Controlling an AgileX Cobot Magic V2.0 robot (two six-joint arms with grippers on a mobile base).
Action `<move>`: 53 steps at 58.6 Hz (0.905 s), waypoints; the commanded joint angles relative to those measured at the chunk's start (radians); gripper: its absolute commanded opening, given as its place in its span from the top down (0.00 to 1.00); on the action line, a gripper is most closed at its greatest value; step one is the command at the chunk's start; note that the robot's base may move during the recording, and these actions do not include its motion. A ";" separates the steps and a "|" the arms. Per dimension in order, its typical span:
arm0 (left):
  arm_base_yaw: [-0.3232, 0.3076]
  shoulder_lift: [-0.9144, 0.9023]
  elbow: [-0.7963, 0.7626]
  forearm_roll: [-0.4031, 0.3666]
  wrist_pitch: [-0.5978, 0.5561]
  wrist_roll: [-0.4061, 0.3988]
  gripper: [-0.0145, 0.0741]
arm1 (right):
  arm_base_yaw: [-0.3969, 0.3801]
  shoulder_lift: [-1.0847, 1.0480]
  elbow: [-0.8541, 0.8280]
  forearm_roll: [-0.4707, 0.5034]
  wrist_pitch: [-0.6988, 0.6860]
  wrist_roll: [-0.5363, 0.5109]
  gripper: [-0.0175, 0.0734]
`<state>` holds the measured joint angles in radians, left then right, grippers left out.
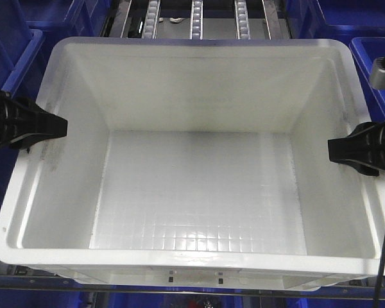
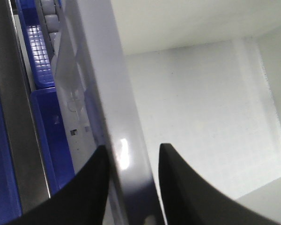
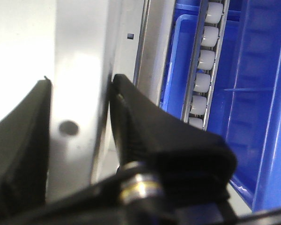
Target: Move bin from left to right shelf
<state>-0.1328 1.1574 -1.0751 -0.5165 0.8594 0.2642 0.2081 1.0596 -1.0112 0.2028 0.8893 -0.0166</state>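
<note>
The bin (image 1: pixel 199 48), a large white empty crate with a grid floor, fills the front view and lies on the shelf's roller tracks. My left gripper (image 1: pixel 58 125) reaches over its left rim. In the left wrist view the left gripper (image 2: pixel 132 146) has one finger outside and one inside the bin's rim (image 2: pixel 103 70), holding it. My right gripper (image 1: pixel 337 149) reaches over the right rim. In the right wrist view the right gripper (image 3: pixel 81 79) is shut on the bin's rim (image 3: pixel 79 47), both pads against it.
Dark blue crates stand close on the left (image 1: pixel 25 38) and on the right (image 1: pixel 372 58). Roller tracks (image 1: pixel 197 19) run away behind the bin. A roller track (image 3: pixel 203 61) and a blue crate wall (image 3: pixel 267 93) lie just outside my right gripper.
</note>
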 commanded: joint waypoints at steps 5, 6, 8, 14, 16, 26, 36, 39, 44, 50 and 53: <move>-0.008 -0.032 -0.047 -0.092 -0.099 0.018 0.84 | 0.011 -0.027 -0.046 0.092 -0.118 -0.049 0.81; -0.008 -0.032 -0.047 -0.092 -0.099 0.018 0.84 | 0.011 -0.027 -0.046 0.092 -0.118 -0.049 0.81; -0.008 -0.032 -0.047 -0.092 -0.099 0.018 0.84 | 0.011 -0.027 -0.046 0.092 -0.118 -0.049 0.81; -0.008 -0.032 -0.047 -0.092 -0.099 0.018 0.84 | 0.011 -0.027 -0.046 0.092 -0.118 -0.049 0.81; -0.008 -0.032 -0.047 -0.092 -0.099 0.018 0.84 | 0.011 -0.027 -0.046 0.092 -0.118 -0.049 0.81; -0.008 -0.032 -0.047 -0.092 -0.099 0.018 0.84 | 0.011 -0.027 -0.046 0.092 -0.118 -0.049 0.81; -0.008 -0.032 -0.047 -0.092 -0.099 0.018 0.84 | 0.011 -0.027 -0.046 0.092 -0.118 -0.049 0.81; -0.008 -0.032 -0.047 -0.092 -0.099 0.018 0.84 | 0.011 -0.027 -0.046 0.092 -0.118 -0.049 0.81; -0.008 -0.032 -0.047 -0.092 -0.099 0.018 0.84 | 0.011 -0.027 -0.046 0.092 -0.118 -0.049 0.81; -0.008 -0.032 -0.047 -0.092 -0.099 0.018 0.84 | 0.011 -0.027 -0.046 0.092 -0.118 -0.049 0.81; -0.008 -0.032 -0.047 -0.092 -0.099 0.018 0.84 | 0.011 -0.027 -0.046 0.092 -0.118 -0.049 0.81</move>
<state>-0.1328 1.1574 -1.0751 -0.5165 0.8594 0.2642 0.2081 1.0596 -1.0112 0.2028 0.8893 -0.0166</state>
